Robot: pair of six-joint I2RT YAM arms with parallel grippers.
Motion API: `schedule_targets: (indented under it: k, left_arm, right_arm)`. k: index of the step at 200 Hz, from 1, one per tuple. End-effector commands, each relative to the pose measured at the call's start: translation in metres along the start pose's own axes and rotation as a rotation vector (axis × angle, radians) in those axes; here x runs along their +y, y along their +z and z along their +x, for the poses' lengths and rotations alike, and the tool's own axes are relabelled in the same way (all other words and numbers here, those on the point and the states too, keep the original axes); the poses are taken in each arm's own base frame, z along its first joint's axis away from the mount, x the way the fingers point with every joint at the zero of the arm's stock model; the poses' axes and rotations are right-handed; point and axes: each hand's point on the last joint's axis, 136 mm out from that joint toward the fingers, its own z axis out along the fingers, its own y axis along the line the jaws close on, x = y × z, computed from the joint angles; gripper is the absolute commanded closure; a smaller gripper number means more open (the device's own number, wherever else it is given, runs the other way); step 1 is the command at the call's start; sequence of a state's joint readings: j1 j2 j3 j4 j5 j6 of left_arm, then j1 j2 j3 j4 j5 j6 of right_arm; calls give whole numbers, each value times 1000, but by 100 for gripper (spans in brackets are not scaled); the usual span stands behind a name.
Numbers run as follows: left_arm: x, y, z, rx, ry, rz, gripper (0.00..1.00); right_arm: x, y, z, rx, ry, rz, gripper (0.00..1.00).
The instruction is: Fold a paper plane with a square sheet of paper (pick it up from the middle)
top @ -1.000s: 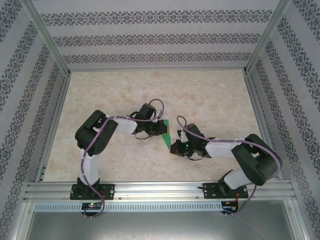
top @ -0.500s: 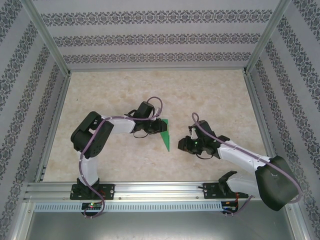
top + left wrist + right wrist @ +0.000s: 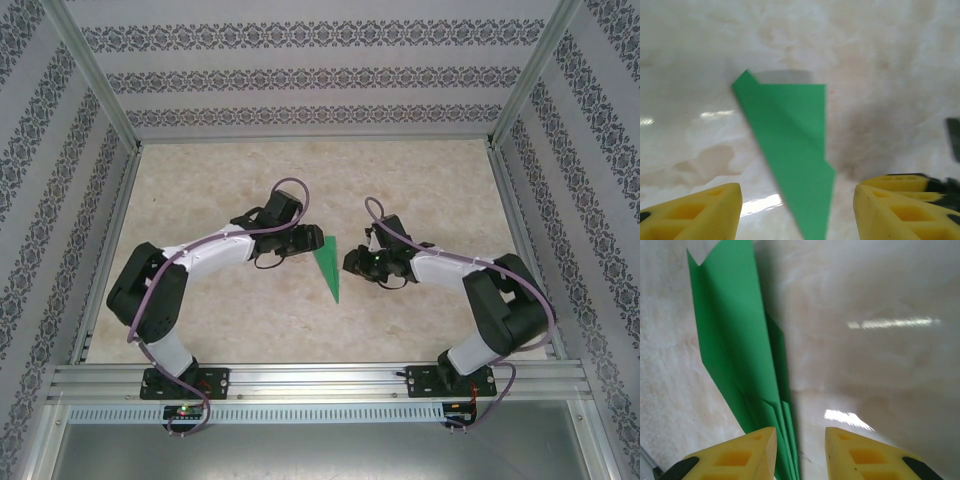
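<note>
The green paper, folded into a narrow pointed paper plane [image 3: 328, 264], rests on the tabletop between the two arms, its tip toward the near edge. My left gripper [image 3: 300, 243] stands just left of its wide end, open; in the left wrist view the plane [image 3: 790, 145] runs down between the spread yellow fingers [image 3: 695, 212] without touching them. My right gripper [image 3: 350, 263] is just right of it, open. In the right wrist view the plane's layered edge [image 3: 735, 345] passes close beside the left finger [image 3: 735, 460], unclamped.
The beige marbled table [image 3: 420, 180] is fenced by aluminium rails and patterned walls [image 3: 300, 80]. The arm bases sit on the near rail [image 3: 320, 380].
Both grippers have opened and let go of the plane. The left arm lifted and drew back to the left; the right arm swung out and back. The plane now lies free.
</note>
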State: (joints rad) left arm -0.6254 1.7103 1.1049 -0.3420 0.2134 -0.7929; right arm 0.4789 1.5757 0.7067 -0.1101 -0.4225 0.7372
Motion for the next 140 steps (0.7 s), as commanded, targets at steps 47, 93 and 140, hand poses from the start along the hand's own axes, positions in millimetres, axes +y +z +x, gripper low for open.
schedule_targets:
  k: [47, 93, 140]
  left_arm:
    - [-1, 15, 3, 47, 12, -149, 34]
    - [1, 23, -1, 76, 27, -225, 29]
    - [-9, 31, 3, 105, 61, -229, 24]
  right_arm:
    - [16, 20, -6, 18, -70, -24, 69]
    - [3, 20, -2, 17, -62, 32, 69]
    - [-5, 17, 2, 6, -48, 55, 69]
